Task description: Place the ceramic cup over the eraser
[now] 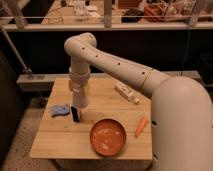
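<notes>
Slatted wooden table; hand well above upright black eraser

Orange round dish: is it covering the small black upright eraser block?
No, the orange round dish lies on the wooden table apart from the black eraser block, which stands uncovered well below the gripper.

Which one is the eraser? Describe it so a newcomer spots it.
On the wooden table, look well below the gripper hanging down from the arm. The eraser is the small black upright block there, between the pale blue lumpy object and the much larger orange dish.
</notes>
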You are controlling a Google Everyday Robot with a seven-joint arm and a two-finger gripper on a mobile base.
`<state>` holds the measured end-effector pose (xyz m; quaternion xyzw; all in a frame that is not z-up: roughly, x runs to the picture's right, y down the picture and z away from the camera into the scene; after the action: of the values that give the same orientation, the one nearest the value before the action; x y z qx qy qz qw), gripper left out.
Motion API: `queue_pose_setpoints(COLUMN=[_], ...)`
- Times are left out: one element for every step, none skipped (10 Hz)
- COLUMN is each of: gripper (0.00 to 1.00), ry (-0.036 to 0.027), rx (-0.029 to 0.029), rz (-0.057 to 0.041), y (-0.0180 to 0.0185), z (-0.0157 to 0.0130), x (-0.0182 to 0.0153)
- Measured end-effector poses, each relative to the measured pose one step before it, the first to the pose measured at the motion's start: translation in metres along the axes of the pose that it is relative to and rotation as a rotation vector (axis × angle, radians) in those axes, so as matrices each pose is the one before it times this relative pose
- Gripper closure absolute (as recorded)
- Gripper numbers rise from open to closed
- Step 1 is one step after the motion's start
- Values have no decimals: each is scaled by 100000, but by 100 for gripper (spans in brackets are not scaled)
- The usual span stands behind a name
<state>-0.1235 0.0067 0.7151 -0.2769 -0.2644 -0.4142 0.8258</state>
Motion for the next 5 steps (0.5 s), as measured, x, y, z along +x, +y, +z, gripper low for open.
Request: queue_pose_setpoints(gripper=[91, 91, 91, 91, 91], ry=[56, -205, -782, -937, -1405], rx=[512, 392, 1064, 536, 373], rz=[-518, -248, -857, -602, -393], y=[-211, -104, -282, -170, -78], z=[-249, -124, -359, -57, 61], x=[-99, -19, -83, -137, -102])
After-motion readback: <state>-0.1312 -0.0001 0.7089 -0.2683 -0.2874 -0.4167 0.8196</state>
